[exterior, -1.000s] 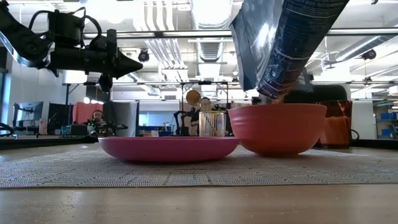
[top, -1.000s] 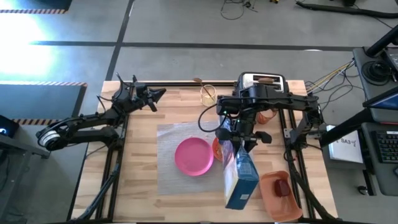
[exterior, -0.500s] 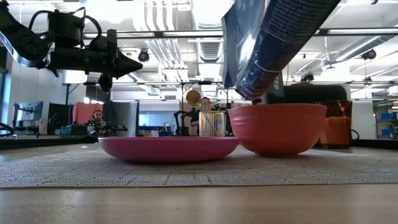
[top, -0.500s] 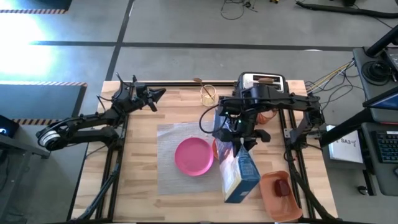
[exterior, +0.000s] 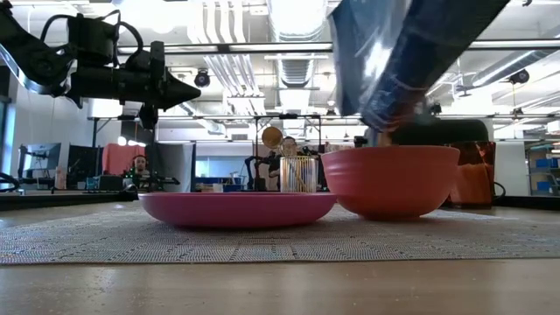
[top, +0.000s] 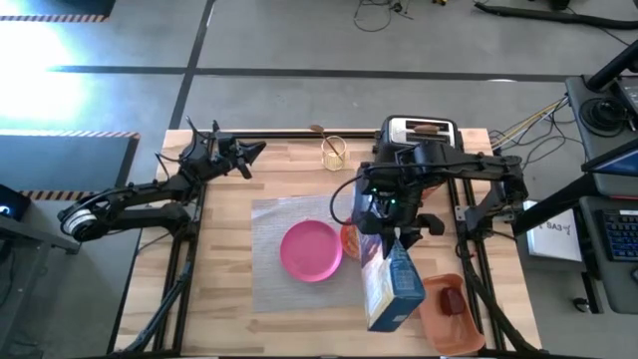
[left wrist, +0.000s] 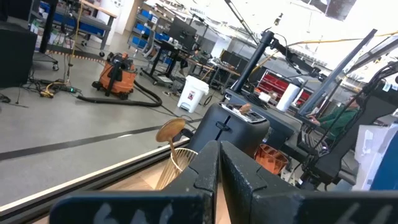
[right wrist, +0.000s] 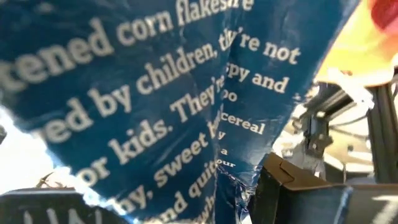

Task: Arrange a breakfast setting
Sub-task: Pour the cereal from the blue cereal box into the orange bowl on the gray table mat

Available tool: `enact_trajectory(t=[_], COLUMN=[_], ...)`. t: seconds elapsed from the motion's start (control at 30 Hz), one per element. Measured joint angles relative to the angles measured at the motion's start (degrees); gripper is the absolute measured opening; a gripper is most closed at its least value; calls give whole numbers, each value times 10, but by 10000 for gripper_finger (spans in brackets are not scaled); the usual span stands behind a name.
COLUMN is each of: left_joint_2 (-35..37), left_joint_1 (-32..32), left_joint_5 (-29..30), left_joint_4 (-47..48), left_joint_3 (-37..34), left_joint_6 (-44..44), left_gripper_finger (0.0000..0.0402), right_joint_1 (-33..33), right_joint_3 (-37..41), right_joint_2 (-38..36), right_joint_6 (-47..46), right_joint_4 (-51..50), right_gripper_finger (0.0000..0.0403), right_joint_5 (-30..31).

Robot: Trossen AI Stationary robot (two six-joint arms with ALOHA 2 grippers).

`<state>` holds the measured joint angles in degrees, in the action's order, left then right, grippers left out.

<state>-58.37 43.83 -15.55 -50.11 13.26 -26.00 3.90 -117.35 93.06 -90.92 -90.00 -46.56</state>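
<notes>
Cereal box, blue and tilted mouth-down, hangs in the right claw, whose fingers are part-closed on the box. Directly beneath the claw sits the orange bowl, on the grey placemat; the round pink plate lies just beside the bowl, on the side of the claw toward the left arm.

Over the last second the box has swung: its raised end first drifted toward the plate, and now it has come back out toward the orange tray, which lies beyond the box's far end from the claw and holds a red apple. From the low view the box's open corner sits again right over the bowl's rim. That rocking reads as a shake to pour cereal, so the bowl-filling step looks to be under way; whether anything has fallen in cannot be seen.

Behind the right claw stands the toaster with a toast slice in it. The left claw waits shut above the counter, well apart from the setting, pointing toward a wire holder with a wooden utensil.
</notes>
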Motion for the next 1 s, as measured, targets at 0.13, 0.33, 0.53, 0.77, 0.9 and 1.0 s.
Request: enact_trajectory(t=[0.13,0.33,0.53,0.77,0.9,1.0], left_joint_2=[0,0,0,0,0,0], left_joint_1=[0,0,0,0,0,0], left_joint_5=[0,0,0,0,0,0], left_joint_4=[0,0,0,0,0,-1], left_joint_3=[0,0,0,0,0,0], left_joint_6=[0,0,0,0,0,0], left_gripper_finger=[0,0,0,0,0,0], right_joint_1=[6,13,26,58,84,105], right_joint_3=[3,3,3,3,3,3], right_joint_2=[0,-3,-7,-10,-10,-12], right_joint_6=[24,0,15,40,48,72], right_joint_4=[-1,-1,0,0,-1,-1], right_gripper_finger=[104,104,104,104,104,104], right_joint_5=[23,5,46,94,140,191])
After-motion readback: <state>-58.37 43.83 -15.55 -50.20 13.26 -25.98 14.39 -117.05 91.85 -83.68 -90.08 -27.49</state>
